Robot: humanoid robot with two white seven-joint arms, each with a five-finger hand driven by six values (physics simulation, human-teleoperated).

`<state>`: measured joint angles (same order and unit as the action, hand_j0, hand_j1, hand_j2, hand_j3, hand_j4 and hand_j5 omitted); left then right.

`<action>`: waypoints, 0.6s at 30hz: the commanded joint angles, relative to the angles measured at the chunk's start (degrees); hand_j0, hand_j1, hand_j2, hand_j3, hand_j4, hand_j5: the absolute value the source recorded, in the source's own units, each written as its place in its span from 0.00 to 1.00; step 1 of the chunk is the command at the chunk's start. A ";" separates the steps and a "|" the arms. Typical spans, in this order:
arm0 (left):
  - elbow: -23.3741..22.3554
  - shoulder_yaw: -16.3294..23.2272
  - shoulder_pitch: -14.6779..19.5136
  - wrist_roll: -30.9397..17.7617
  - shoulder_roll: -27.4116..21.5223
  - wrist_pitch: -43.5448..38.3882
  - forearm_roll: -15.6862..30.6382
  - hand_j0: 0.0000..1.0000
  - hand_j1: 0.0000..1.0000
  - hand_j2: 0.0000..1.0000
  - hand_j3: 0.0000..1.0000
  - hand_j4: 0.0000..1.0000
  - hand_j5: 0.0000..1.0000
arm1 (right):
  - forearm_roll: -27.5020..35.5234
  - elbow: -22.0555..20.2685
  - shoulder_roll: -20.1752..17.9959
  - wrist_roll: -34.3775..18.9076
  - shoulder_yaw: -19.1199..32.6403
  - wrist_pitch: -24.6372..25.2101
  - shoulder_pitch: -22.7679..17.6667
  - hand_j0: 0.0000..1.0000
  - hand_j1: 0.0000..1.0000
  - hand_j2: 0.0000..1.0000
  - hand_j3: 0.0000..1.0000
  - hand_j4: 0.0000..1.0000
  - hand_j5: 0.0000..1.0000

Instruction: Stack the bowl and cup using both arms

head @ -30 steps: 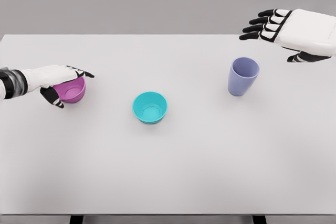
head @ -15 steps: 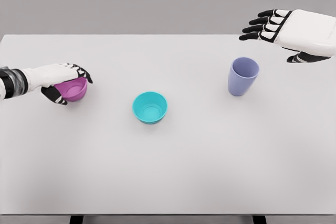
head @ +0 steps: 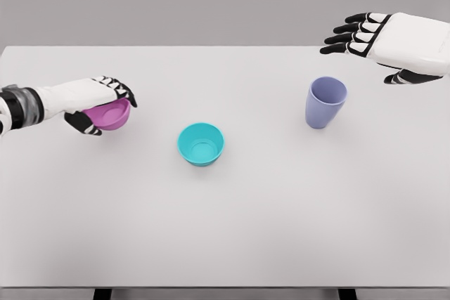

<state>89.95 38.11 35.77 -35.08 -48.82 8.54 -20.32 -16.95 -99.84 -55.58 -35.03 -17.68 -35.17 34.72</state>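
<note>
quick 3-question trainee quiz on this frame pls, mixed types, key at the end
1. True or false: the left hand is closed around the pink bowl.
2. Which item stands nearest the right hand? A) pink bowl B) teal bowl C) purple cup
3. Fill in: the right hand holds ____.

Key:
1. True. Its fingers wrap over the bowl's rim, with the thumb underneath.
2. C. The cup stands upright on the table just below and left of that hand; the two do not touch.
3. Nothing. Its fingers are spread, above the table's far edge.
</note>
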 commanded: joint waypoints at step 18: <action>8.40 0.47 0.18 0.08 -0.22 5.79 0.02 0.59 0.59 0.59 0.59 0.59 0.59 | 0.25 0.00 -0.05 0.03 0.02 0.17 0.00 1.00 1.00 1.00 1.00 1.00 1.00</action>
<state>97.52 38.52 36.03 -35.08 -49.00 12.79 -20.37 -16.97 -99.84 -55.58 -35.03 -17.68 -35.17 34.72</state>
